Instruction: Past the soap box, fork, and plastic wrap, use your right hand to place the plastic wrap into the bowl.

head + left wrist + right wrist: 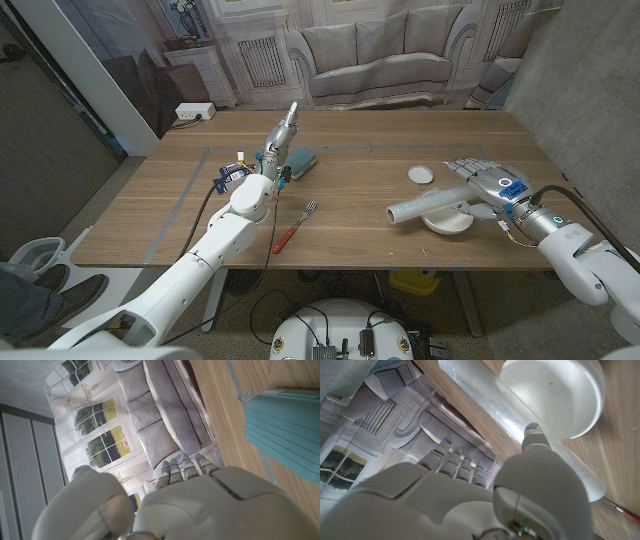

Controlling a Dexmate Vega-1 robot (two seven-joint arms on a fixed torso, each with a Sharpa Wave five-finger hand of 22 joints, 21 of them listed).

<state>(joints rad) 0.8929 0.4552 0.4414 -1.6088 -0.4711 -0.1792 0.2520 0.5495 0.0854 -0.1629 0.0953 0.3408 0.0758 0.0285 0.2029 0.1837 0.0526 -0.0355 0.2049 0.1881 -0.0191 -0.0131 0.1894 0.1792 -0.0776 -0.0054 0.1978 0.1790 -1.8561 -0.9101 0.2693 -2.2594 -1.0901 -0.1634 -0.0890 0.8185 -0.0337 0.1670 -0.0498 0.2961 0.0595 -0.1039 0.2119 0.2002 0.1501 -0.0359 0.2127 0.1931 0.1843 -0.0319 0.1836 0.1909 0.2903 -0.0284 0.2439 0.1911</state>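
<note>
The plastic wrap roll [428,206] lies tilted across the rim of the white bowl [450,224], its left end sticking out over the table. My right hand [487,180] hovers just behind the roll's right end with its fingers stretched out and nothing held. In the right wrist view the thumb tip [533,431] sits against the roll [485,397] beside the bowl [560,390]. The teal soap box [300,160] lies next to my raised left hand [281,133], whose straight fingers hold nothing. A red-handled fork [293,229] lies near the front middle.
A small white round lid [421,175] sits just behind the roll. The soap box [285,430] fills one side of the left wrist view. Bare wood stretches across the table's left side and far edge; a sofa backdrop stands behind.
</note>
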